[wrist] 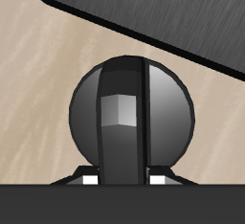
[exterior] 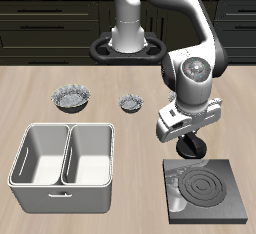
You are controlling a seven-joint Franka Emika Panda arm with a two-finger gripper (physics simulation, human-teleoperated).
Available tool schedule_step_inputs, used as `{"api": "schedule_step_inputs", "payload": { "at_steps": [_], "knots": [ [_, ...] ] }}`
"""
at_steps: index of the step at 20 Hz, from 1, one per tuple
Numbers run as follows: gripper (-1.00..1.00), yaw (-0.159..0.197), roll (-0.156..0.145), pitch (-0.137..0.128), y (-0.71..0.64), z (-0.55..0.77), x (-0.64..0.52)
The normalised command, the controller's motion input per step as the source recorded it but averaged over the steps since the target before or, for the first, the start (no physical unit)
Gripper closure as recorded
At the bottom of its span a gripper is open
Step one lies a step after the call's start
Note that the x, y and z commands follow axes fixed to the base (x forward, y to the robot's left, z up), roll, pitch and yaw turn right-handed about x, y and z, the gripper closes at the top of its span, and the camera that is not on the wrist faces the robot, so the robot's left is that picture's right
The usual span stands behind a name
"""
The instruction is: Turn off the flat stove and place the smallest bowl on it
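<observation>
Two steps total, looks like first about done: coils on flat stove (exterior: 207, 188) dark, not red, so probably off. Gripper (exterior: 187, 150) right at black knob (wrist: 132, 113) on stove's far edge (wrist view full of knob; can't tell if jaws are clamped on it or just around it). Smallest bowl (exterior: 131, 103) not moved yet, sitting on table well behind stove, beside wider bowl (exterior: 73, 98). No readable labels or writing anywhere.

No readable text, labels or numbers anywhere.
</observation>
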Motion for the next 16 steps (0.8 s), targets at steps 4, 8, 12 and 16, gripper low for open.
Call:
{"api": "schedule_step_inputs", "payload": {
  "at_steps": [4,8,12,16],
  "knots": [
    [1.00,-0.038,0.013,-0.007,0.04,0.02,0.02],
    [1.00,-0.043,0.009,-0.026,0.04,0.10,-0.01],
    [1.00,-0.057,0.027,-0.020,0.08,0.08,-0.01],
    [1.00,-0.075,0.008,-0.009,0.02,0.10,-0.01]
  ]
}}
